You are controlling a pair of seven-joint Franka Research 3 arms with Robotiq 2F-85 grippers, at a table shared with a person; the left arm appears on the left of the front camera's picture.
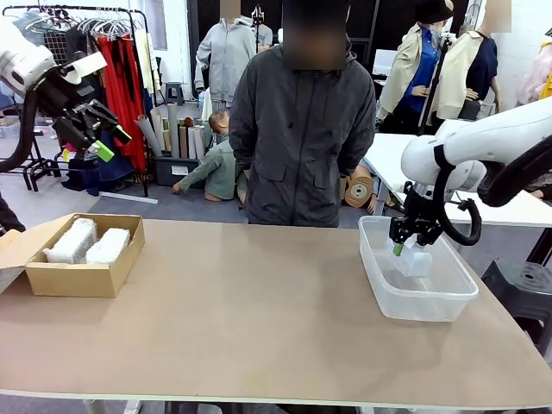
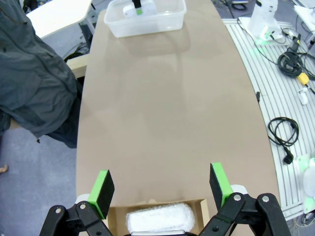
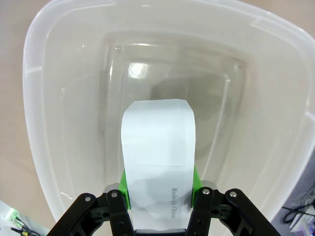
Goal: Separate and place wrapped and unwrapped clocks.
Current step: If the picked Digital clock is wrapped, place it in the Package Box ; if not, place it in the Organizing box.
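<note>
The right gripper (image 3: 160, 196) is pinching the bare clock (image 3: 158, 152) by its near end, hanging inside the clear plastic tub (image 1: 379, 285). I'd lower it until it's resting on the floor before letting go. In the right wrist view its long axis is pointing to 12 o'clock. Both wrapped clocks (image 1: 89, 243) are lying in the cardboard box (image 1: 78, 280). The left gripper (image 2: 162, 189) is hovering above, fingers spread and holding nothing.
</note>
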